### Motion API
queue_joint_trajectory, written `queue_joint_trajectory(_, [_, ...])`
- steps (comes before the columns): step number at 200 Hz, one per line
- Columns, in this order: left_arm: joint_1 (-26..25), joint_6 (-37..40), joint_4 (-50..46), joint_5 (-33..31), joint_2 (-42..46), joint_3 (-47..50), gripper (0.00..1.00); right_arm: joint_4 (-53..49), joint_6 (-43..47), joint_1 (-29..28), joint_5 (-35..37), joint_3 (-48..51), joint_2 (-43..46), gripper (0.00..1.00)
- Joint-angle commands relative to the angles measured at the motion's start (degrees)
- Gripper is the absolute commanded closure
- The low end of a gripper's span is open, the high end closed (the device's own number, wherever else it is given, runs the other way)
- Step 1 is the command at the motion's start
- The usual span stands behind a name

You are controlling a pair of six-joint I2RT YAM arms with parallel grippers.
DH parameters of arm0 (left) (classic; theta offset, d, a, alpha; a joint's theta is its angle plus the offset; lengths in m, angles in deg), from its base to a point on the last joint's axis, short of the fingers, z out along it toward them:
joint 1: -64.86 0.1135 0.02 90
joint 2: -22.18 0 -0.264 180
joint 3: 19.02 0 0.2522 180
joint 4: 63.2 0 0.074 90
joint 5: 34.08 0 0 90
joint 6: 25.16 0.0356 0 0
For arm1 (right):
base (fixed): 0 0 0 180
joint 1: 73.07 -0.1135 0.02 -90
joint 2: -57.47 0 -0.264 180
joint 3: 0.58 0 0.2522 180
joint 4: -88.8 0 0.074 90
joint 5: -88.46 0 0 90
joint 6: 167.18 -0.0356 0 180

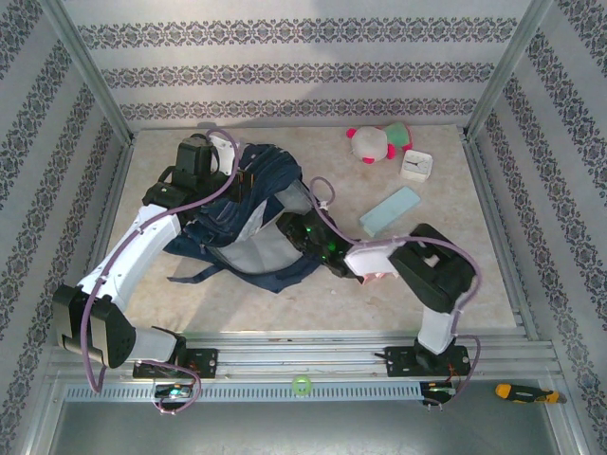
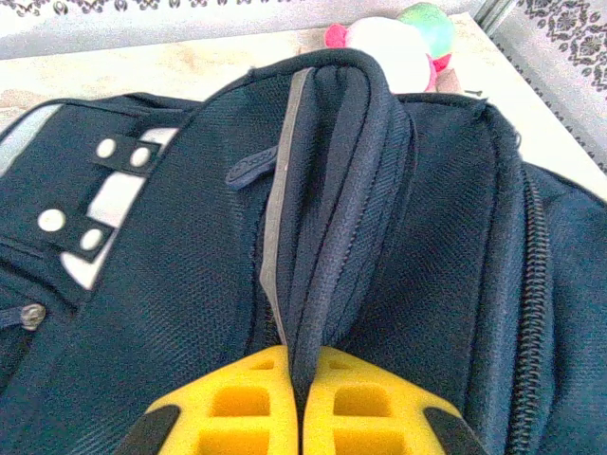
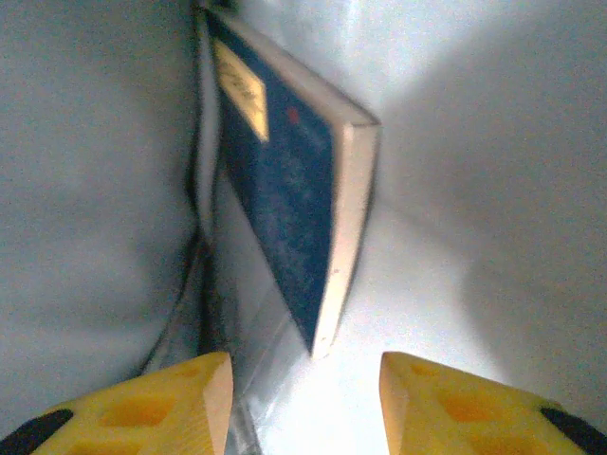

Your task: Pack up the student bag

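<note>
Two claws busy here: the left gripper (image 2: 302,370) is pinched tight on a padded fold of the student bag (image 1: 266,175), which lies slumped left of centre on the table. The right gripper (image 3: 303,379) looks to be inside it (murky view), jaws apart, holding nothing, with a blue book (image 3: 285,209) leaning just ahead. The fabric's floppy, so I'd grab seams or the rim.

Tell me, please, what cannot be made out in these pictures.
- Top view: the right arm covers the bag's opening, so its contents are hidden.
- Right wrist view: the yellow label on the book is too blurred to read.
- Left wrist view: the bag hides a small part of the plush toy.
- Top view: the face of the white box is too small to read.
</note>
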Motion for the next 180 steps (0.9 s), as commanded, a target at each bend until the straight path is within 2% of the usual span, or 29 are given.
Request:
queue_joint_trajectory(1, [1.1, 2.55, 5.0, 0.74, 0.63, 1.75, 1.0, -3.55, 4.5, 3.79, -0.95, 3.45, 11.26, 0.56])
queue_joint_trajectory(29, [0.58, 4.41, 6.0, 5.22, -0.04, 4.89, 1.0, -15.3, 9.73, 8.82, -3.82, 5.36, 24.37, 0.55])
queue_joint_trajectory(67, [-3.25, 8.05, 6.82, 3.88, -3.0, 8.67, 1.0, -25.91, 17.09, 13.66, -9.02, 5.82, 35.59, 0.54])
queue_joint_trajectory(91, [-8.22, 9.33, 9.6, 1.89, -6.6, 11.9, 1.0, -30.3, 23.47, 14.13, -9.34, 5.36, 39.03, 0.53])
queue_joint_trajectory(119, [-14.28, 9.66, 15.37, -1.43, -13.51, 16.69, 1.0, -32.58, 26.84, 14.81, -8.22, 5.66, 41.1, 0.52])
queue_joint_trajectory(139, [-15.89, 8.62, 17.48, -1.94, -18.86, 17.95, 1.0, -32.61, 29.53, 14.92, -8.59, 5.4, 41.26, 0.52])
queue_joint_trajectory(154, [-15.94, 7.66, 18.32, -2.09, -19.66, 18.1, 1.0, -32.56, 32.34, 14.68, -9.2, 5.05, 41.06, 0.52])
queue_joint_trajectory(163, [-15.91, 7.1, 19.08, -2.76, -18.55, 18.15, 0.94, -32.53, 34.3, 14.36, -9.37, 4.85, 40.83, 0.52])
queue_joint_trajectory(180, [-15.3, 6.04, 17.87, -4.27, -15.03, 16.85, 0.7, -32.43, 40.51, 13.42, -10.15, 4.13, 40.53, 0.5])
